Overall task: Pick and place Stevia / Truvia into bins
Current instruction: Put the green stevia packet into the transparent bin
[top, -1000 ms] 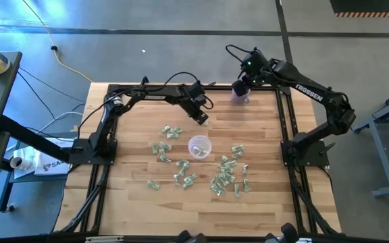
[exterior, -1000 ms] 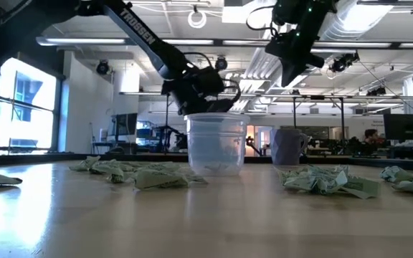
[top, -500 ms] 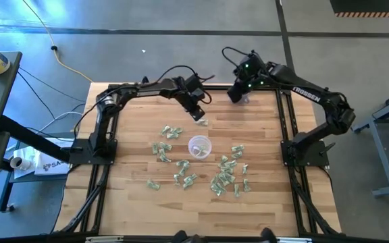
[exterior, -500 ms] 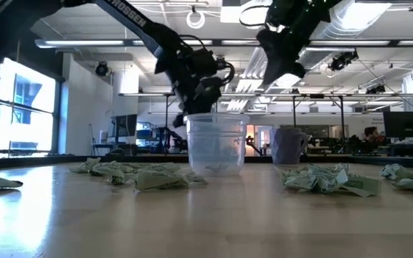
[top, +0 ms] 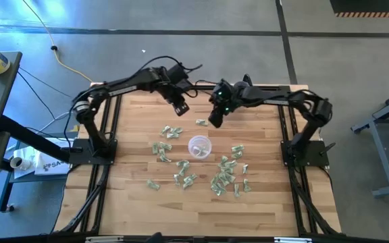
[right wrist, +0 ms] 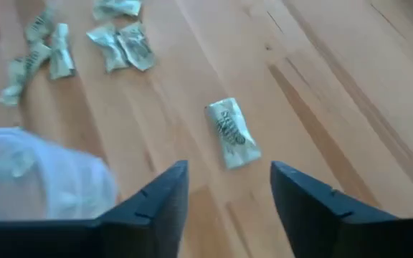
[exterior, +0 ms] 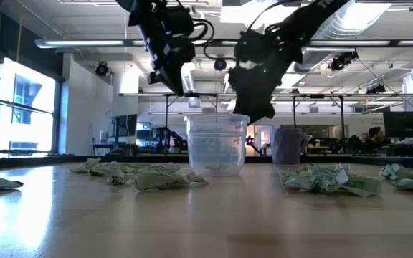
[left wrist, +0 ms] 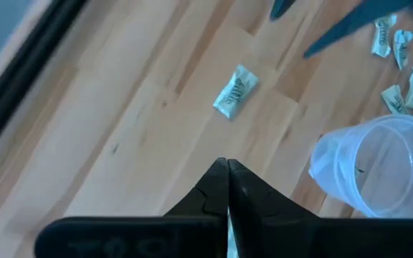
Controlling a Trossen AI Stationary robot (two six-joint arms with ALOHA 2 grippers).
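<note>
Right end effector (right wrist: 228,188) spread above lone sachet (right wrist: 232,132) — left end effector (left wrist: 226,188) pressed together.

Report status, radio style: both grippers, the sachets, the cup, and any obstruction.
Left gripper shut, empty, raised behind the cup. Right gripper open above a lone sachet lying beside the cup. Other sachets scattered on the table. Nothing blocking that sachet.

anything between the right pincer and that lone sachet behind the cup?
Nothing but bare wood. In the right wrist view the open right pincer looks straight at the lone sachet, with only tabletop between. The cup sits off to one side.
</note>
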